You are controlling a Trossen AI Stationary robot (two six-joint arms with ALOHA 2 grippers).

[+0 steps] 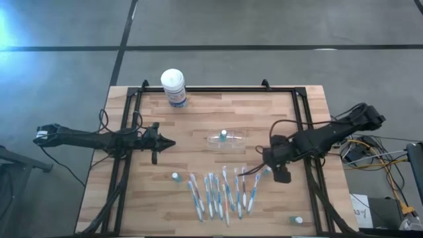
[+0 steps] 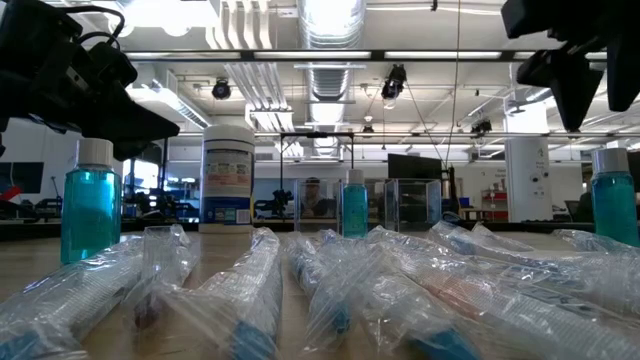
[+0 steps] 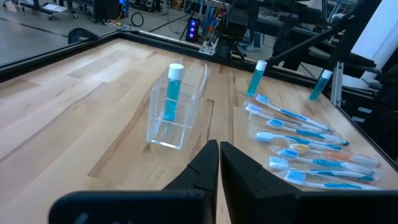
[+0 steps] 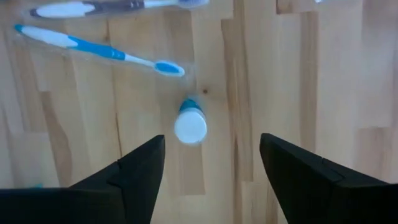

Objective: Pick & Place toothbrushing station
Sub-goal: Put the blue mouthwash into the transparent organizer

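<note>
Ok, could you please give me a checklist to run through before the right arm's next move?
1. right gripper open: ok.
2. small bottle upright, under the gap between its fingers: ok.
3. toothbrush apart from that bottle: ok, though close.
4. clear holder upright, with blue bottle inside and room left: ok.
5. left gripper shut, short of the holder: ok.
6. Right gripper's height above the small bottle: cannot tell.

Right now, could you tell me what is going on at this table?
The right pincer hangs open, pointing down over a small blue bottle that stands free on the table beside the wrapped toothbrushes. The clear holder at mid-table already holds one bottle. The left pincer waits shut, facing the holder.
</note>
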